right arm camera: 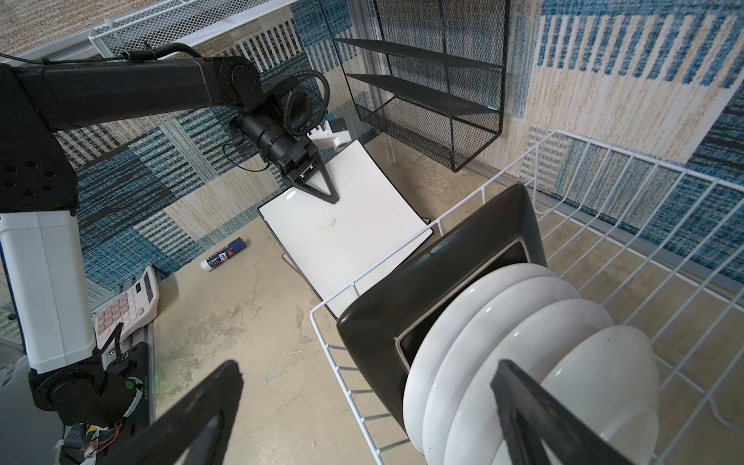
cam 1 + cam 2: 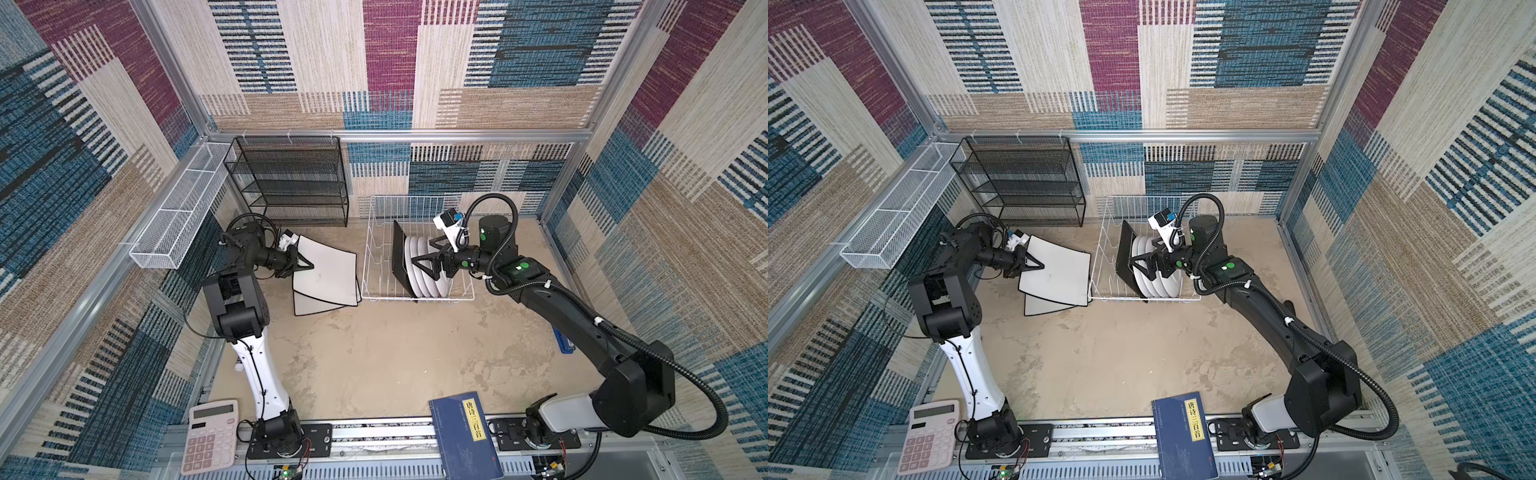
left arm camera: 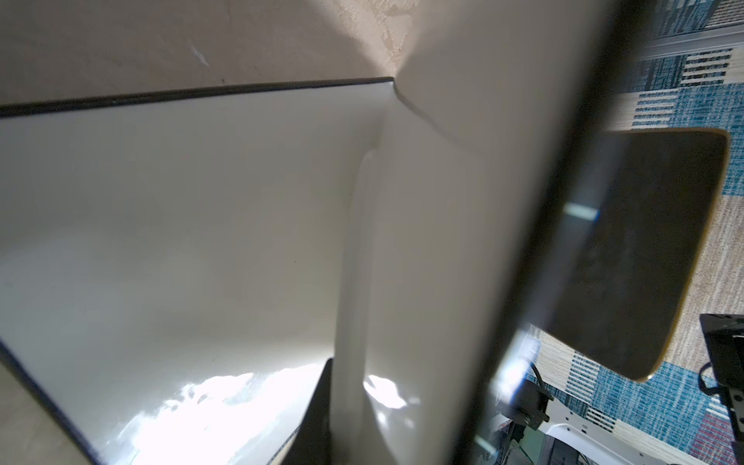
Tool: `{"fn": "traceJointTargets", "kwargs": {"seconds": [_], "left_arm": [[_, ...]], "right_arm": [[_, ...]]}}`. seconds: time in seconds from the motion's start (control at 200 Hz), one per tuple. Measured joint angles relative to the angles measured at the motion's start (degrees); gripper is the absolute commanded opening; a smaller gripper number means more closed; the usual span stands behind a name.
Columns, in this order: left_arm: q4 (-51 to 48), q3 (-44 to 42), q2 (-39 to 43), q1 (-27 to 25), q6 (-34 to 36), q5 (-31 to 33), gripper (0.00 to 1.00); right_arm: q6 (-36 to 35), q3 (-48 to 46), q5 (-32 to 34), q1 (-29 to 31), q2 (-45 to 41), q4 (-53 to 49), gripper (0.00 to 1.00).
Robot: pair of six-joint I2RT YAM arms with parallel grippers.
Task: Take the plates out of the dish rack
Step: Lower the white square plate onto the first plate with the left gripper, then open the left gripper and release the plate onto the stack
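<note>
Plates stand on edge in the dish rack (image 2: 399, 205) (image 2: 1133, 205) (image 1: 628, 193), a white thin-wire basket with flared sides. One is a black square plate (image 2: 400, 257) (image 2: 1125, 257) (image 1: 422, 290) with a raised rim and rounded corners. Packed close behind it are four round white plates (image 2: 432, 286) (image 2: 1158, 286) (image 1: 503, 342), glossy, with only their rims and backs showing from where I look. All five stand nearly upright. The row runs side to side in the rack, faces turned toward its ends, with the black one nearest the rack's left side.

The right hand (image 2: 421, 251) (image 2: 1141, 251) (image 1: 368, 365) reaches in from the rack's right. Its jaws are spread as wide as they go and grip nothing. In the right wrist view the row shows ahead of and around its right-hand finger.

Just off the rack's left side, a white square plate (image 2: 328, 270) (image 2: 1059, 270) (image 1: 354, 229) with a thin black edge is pinched by the left hand (image 2: 306, 266) (image 2: 1037, 266) (image 1: 328, 193). That hand's jaws are clamped tight on the edge farthest from the rack. The plate is held at a tilt, and its opposite edge points at the rack, just beside the wires. I cannot tell whether they touch.

Under it a second white square plate (image 2: 311, 305) (image 2: 1042, 307) lies flat on the tabletop (image 2: 395, 353) (image 2: 1121, 353), one corner poking out from beneath. Whether the two white plates touch I cannot tell.
</note>
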State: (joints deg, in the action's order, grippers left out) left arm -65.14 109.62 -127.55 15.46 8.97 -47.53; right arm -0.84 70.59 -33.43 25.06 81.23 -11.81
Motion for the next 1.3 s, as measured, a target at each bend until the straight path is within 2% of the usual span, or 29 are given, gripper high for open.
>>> {"fn": "traceJointTargets", "kwargs": {"seconds": [0.08, 0.125, 0.751, 1.297], "left_arm": [[0.0, -0.1, 0.0, 0.2, 0.0, -0.1, 0.05], [0.0, -0.2, 0.0, 0.4, 0.0, -0.2, 0.03], [11.5, -14.5, 7.9, 3.1, -6.6, -2.4, 0.04], [18.0, -19.5, 9.6, 4.7, -9.0, -2.1, 0.35]], "right_arm": [[0.0, -0.1, 0.0, 0.0, -0.2, 0.0, 0.99], [0.0, -0.1, 0.0, 0.0, -0.3, 0.0, 0.99], [0.4, -1.7, 0.0, 0.0, -1.7, 0.3, 0.99], [0.4, -2.4, 0.0, 0.0, -2.3, 0.4, 0.99]]}}
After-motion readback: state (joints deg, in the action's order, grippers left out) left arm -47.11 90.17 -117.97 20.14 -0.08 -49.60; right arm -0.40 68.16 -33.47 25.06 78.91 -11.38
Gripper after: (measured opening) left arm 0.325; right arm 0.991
